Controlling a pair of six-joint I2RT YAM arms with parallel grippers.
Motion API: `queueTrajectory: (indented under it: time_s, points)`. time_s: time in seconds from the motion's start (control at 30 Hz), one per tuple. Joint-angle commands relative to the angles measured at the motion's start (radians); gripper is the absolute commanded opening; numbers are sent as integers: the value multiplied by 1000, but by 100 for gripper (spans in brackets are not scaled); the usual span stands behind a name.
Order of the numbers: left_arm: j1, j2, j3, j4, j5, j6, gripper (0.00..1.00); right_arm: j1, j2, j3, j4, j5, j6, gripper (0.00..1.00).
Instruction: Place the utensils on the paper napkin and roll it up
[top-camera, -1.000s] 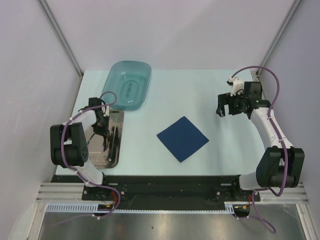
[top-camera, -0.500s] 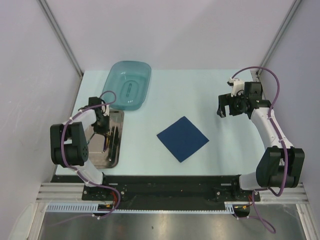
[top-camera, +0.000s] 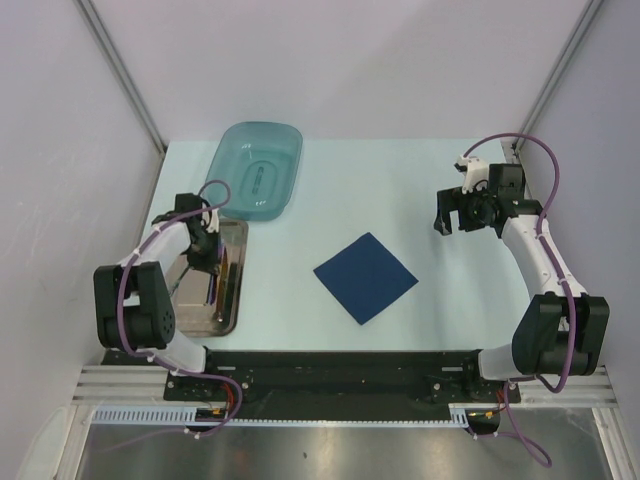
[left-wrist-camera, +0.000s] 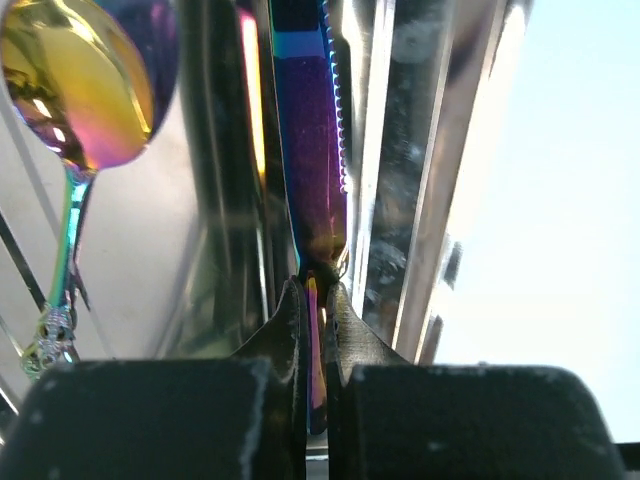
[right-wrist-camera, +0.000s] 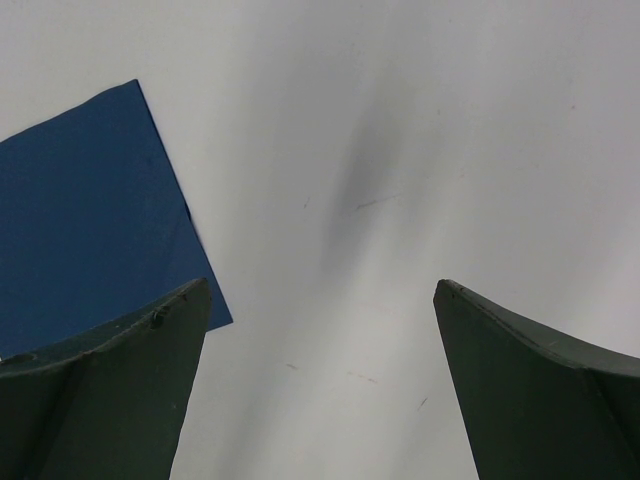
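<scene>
Left gripper (left-wrist-camera: 312, 300) pinched shut on thin iridescent purple knife (left-wrist-camera: 312, 150), serrated edge showing, over metal tray (top-camera: 190, 312) at worktop's (top-camera: 400, 180) front-left corner. Gold-bowled spoon (left-wrist-camera: 85, 90) in same tray, beside knife. Teal tub (top-camera: 255, 170) behind tray, near far edge. Navy napkin (top-camera: 365, 277) flat, mid-worktop toward front edge. Right gripper (right-wrist-camera: 322, 290) jaws wide apart, holding nothing, near right edge.

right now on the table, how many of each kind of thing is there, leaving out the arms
navy napkin: 1
teal tub: 1
metal tray: 1
spoon: 1
knife: 1
total: 5 that can be made out; the tray may hold more cutlery, too small to tell from above
</scene>
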Motion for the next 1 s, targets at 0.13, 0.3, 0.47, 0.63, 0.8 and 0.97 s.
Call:
queueTrajectory:
  time_s: [0.13, 0.3, 0.47, 0.63, 0.8, 0.97]
  points:
    - [-117, -79, 24, -68, 74, -65, 0, -4, -15, 35, 3, -2, -8, 100]
    - [-206, -72, 36, -34, 122, -123, 0, -4, -16, 28, -6, 7, -12, 100]
    - [-352, -37, 56, 49, 179, -218, 0, -5, -28, 29, -47, 36, -32, 100]
    - [-526, 63, 140, 123, 159, -344, 0, -7, -36, 31, -96, 69, -52, 100]
    - [-652, 227, 330, 106, 96, -500, 0, -8, -58, 26, -115, 73, -37, 100]
    - [-781, 353, 519, 75, 53, -609, 0, -13, -82, 15, -130, 73, -26, 100]
